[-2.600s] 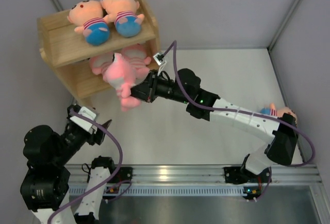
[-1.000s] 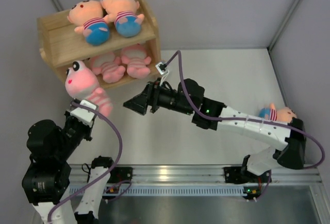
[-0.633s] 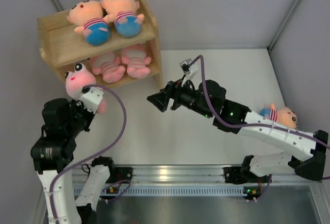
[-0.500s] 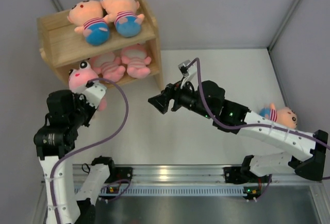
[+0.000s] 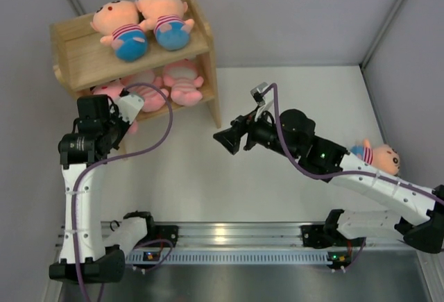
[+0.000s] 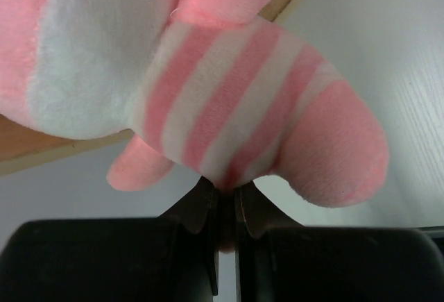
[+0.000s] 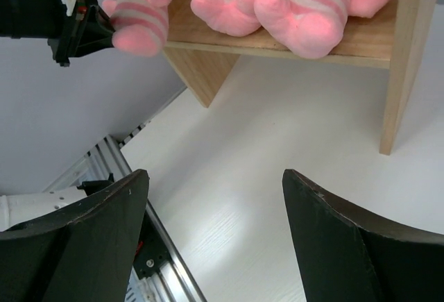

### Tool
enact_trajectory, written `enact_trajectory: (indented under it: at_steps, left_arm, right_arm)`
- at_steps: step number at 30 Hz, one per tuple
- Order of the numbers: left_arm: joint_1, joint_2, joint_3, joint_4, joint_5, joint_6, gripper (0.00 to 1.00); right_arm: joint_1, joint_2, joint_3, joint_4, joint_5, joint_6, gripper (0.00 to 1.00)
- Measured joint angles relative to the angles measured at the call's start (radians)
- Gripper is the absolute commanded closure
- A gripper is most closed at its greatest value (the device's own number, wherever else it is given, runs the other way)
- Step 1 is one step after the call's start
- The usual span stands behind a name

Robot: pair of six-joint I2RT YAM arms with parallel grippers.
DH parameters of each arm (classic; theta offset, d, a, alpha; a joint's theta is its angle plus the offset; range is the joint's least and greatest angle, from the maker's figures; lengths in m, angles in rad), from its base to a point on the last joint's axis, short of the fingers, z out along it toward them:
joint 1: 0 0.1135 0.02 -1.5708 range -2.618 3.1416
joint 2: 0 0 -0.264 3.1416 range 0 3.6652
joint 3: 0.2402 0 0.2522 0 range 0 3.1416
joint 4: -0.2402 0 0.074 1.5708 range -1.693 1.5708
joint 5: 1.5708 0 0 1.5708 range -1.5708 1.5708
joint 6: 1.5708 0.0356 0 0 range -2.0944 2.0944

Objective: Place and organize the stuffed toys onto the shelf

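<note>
The wooden shelf stands at the back left. Two peach dolls lie on its top tier. Two pink pigs sit on the lower tier. My left gripper is shut on the striped bottom of a third pig, which it holds at the left end of the lower tier. My right gripper hangs open and empty over the table, facing the shelf. A third doll lies on the table at the right, beside the right arm.
Grey walls close in the table at the left, back and right. An aluminium rail with the arm bases runs along the near edge. The right arm stretches across the table's right half.
The left arm has carried the pink pig up to the left end of the lower tier. The right arm has drawn back to the right, away from the shelf, jaws open.
</note>
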Motion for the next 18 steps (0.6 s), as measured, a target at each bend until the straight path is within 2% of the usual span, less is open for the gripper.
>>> enact_trajectory:
  at_steps: [9, 18]
  left_arm:
    - [0.0, 0.1, 0.0, 0.089, -0.046, -0.052, 1.0]
    - [0.0, 0.135, -0.018, 0.175, -0.079, -0.036, 1.0]
  right_arm:
    - [-0.036, -0.016, -0.002, 0.001, -0.038, -0.029, 0.21]
    - [-0.06, -0.004, -0.006, -0.001, -0.088, -0.04, 0.21]
